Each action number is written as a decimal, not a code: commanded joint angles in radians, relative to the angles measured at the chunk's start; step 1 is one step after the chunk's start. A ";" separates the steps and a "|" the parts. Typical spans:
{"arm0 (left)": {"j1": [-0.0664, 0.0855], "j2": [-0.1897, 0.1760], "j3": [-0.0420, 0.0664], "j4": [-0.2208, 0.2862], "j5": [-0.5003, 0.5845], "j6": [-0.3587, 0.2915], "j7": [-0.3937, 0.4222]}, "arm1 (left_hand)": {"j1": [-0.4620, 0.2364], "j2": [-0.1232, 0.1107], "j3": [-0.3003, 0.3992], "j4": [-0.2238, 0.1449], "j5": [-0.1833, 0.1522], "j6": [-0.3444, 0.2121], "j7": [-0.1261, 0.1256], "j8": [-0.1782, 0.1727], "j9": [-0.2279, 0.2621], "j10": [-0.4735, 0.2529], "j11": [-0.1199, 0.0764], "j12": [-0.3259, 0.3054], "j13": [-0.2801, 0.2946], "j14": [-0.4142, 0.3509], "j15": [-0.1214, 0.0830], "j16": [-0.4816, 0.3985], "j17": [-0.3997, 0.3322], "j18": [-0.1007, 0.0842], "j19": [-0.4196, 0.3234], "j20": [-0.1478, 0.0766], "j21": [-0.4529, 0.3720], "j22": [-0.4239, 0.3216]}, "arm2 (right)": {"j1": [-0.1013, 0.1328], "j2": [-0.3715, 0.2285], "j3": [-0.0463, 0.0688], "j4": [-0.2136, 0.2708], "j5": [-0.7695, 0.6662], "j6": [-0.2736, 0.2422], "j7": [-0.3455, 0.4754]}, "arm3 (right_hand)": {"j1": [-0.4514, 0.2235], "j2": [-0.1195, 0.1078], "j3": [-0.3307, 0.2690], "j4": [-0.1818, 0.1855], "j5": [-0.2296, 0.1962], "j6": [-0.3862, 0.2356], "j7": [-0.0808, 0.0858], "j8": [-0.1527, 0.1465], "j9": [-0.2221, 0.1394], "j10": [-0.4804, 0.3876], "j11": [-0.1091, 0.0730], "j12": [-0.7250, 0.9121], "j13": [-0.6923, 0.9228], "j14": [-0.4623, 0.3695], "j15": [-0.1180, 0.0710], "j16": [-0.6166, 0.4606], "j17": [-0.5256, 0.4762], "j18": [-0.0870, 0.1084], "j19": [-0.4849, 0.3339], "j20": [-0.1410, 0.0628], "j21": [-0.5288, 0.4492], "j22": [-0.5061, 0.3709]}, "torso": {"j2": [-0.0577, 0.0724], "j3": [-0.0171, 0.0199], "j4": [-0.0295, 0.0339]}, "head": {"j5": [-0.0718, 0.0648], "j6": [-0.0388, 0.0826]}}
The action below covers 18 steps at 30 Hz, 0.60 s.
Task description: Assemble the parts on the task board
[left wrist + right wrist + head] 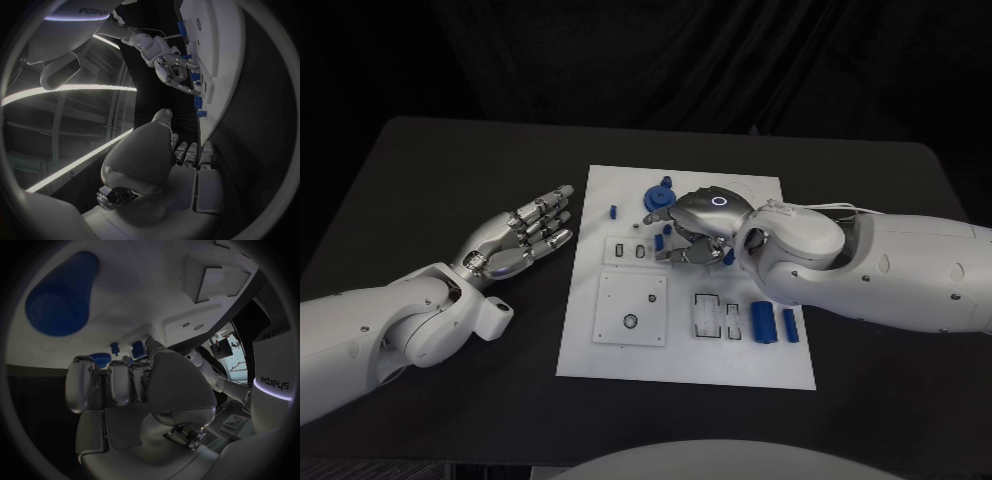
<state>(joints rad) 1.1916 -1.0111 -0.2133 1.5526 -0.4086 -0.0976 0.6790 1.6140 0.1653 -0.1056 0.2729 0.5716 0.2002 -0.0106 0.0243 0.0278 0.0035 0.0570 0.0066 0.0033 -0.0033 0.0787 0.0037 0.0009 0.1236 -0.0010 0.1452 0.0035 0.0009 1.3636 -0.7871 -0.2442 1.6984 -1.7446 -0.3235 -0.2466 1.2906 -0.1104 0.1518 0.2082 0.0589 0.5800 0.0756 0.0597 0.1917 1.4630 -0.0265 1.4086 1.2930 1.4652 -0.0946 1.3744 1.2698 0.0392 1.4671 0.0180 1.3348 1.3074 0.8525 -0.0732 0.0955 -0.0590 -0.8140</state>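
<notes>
1. Here the right hand (700, 226) hovers well above the far middle of the task board (632, 365), fingers curled above the small blue parts (666, 235). Whether it grips one I cannot tell; the right wrist view shows the fingers (119, 382) bent above blue pieces, but any contact is hidden.
2. The left hand (527, 237) hovers off the board's left edge above the black table (430, 180), fingers spread and empty.
3. To do this step well, I judge the right hand should stay square to the board and press straight down, so that a peg does not tilt and jam in its seat.
4. The left hand could steady the board's near edge, since a push may slide the plate.
5. Holders on the board: two blue cylinders (763, 322) lie side by side near the right edge, next to outlined slots (714, 316) that look empty.
6. A raised square plate (630, 309) bears a small hole with nothing standing in it.
7. A larger blue part (658, 194) rests at the far edge.
</notes>
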 commanded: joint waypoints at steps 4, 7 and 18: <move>0.000 -0.001 0.001 0.001 0.004 0.010 0.096 | -0.001 -0.005 0.005 -0.004 -0.005 -0.001 0.001 0.002 -0.001 0.002 0.007 -0.005 -0.002 0.003 0.007 -0.004 -0.001 0.015 0.001 0.008 -0.004 -0.001 | -0.005 -0.013 -0.003 0.007 -0.007 -0.069 0.027 | 0.005 -0.051 -0.010 0.080 -0.009 -0.029 -0.003 -0.002 -0.027 -0.006 -0.002 0.002 -0.001 0.054 0.004 0.003 0.003 0.014 0.021 0.002 -0.002 0.191 | 0.000 0.0006 0.0003 | 0.003 0.002; 0.000 -0.004 0.001 0.003 0.004 -0.003 0.101 | -0.001 -0.005 0.005 -0.004 -0.006 0.001 0.001 0.003 -0.001 0.002 0.007 -0.005 -0.002 0.003 0.007 -0.004 -0.001 0.015 0.001 0.009 -0.004 -0.001 | -0.005 -0.028 -0.002 0.023 0.012 -0.116 0.047 | -0.029 -0.069 -0.026 0.088 -0.011 -0.017 -0.002 0.001 -0.029 -0.005 -0.002 0.002 -0.001 0.054 0.002 0.004 0.004 0.013 0.022 0.000 0.000 0.193 | 0.001 0.0008 0.0001 | 0.007 0.004; 0.000 -0.018 0.001 0.010 0.004 -0.087 0.126 | -0.044 -0.001 -0.015 0.019 -0.041 0.035 0.028 0.007 0.003 0.006 -0.002 -0.004 -0.001 0.003 -0.013 -0.004 -0.001 0.045 0.002 0.023 -0.003 0.000 | 0.043 -0.120 0.001 0.100 0.101 -0.311 0.143 | -0.128 -0.059 -0.048 0.089 -0.010 0.007 0.006 0.005 -0.040 0.001 0.004 0.011 0.010 0.056 0.007 0.015 0.018 0.010 0.027 0.003 0.011 0.197 | 0.000 0.0026 -0.0005 | 0.015 0.041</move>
<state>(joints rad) 1.1914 -1.0270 -0.2133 1.5580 -0.4085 -0.1360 0.6790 1.5783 0.1613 -0.1202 0.2875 0.5400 0.2288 0.0179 0.0282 0.0301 0.0035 0.0570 0.0067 0.0033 0.0023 0.0731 0.0037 0.0013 0.1551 -0.0010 0.1628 0.0035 0.0011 1.4005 -0.9021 -0.2448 1.7918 -1.6930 -0.5119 -0.1660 1.1567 -0.1796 0.0949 0.2966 0.0496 0.5822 0.0818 0.0597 0.1530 1.4630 -0.0266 1.4146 1.3023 1.4652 -0.0946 1.3841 1.2866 0.0392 1.4671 0.0179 1.3426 1.3074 0.8528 -0.0717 0.0954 -0.0447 -0.7846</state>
